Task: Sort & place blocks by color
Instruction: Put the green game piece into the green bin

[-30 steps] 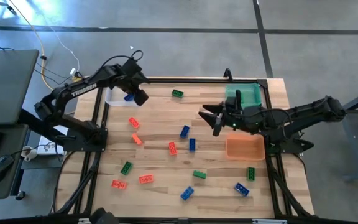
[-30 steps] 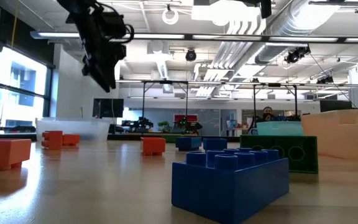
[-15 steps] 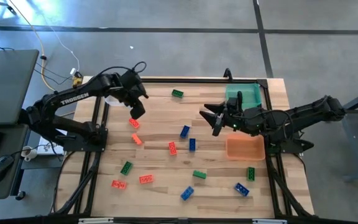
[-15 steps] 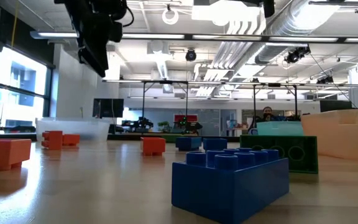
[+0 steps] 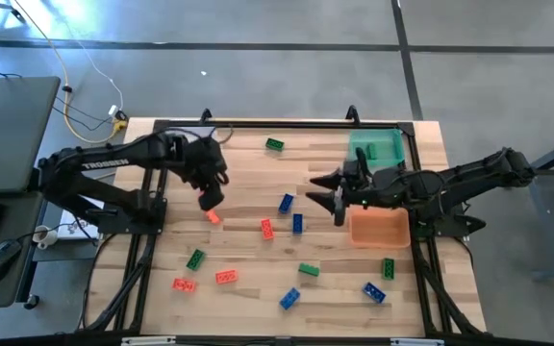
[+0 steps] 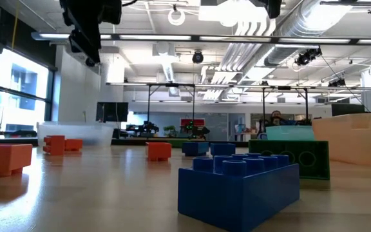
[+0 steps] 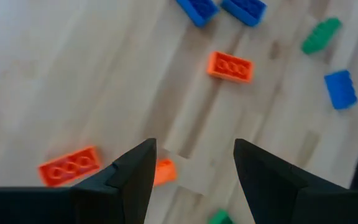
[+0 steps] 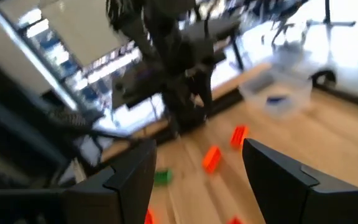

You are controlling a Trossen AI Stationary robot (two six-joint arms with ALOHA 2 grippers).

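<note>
1. Wooden tabletop (image 5: 248,288) carries the scattered blocks, spread loosely over its middle and near half, with three square bins at its far corners and right side.
2. Left gripper (image 5: 211,198) hangs above the left-centre of the table with its two fingers parted and nothing between them; its wrist view shows an orange block and part of a green block on the table beyond the gap.
3. Just under that gripper lies an orange block (image 5: 213,216), which the left wrist view shows partly behind one finger (image 7: 129,177); a second orange block (image 7: 69,166) lies just beside it.
4. Farther on in the same wrist view sit another orange block (image 7: 230,66), two blue blocks (image 7: 224,8) near each other, a single blue block (image 7: 340,89) and a green block (image 7: 321,35).
5. Right gripper (image 5: 334,193) is held above the table's centre-right, just beside the green bin (image 5: 377,149) and the orange bin (image 5: 379,229); its fingers stand apart and grasp nothing.
6. Near the far edge a green block (image 5: 274,145) lies alone, well apart from the rest.
7. Along the near half lie a green block (image 5: 195,259), two orange blocks (image 5: 205,281), a blue block (image 5: 289,298), a green block (image 5: 308,270), and, close to the orange bin, a green block (image 5: 389,267) with a blue block (image 5: 374,291).
8. From table height, a big blue block (image 6: 237,188) fills the foreground, with a green block (image 6: 288,158) behind it and an orange block (image 6: 5,158) at the side; the clear bin (image 6: 76,133) shows farther back.
</note>
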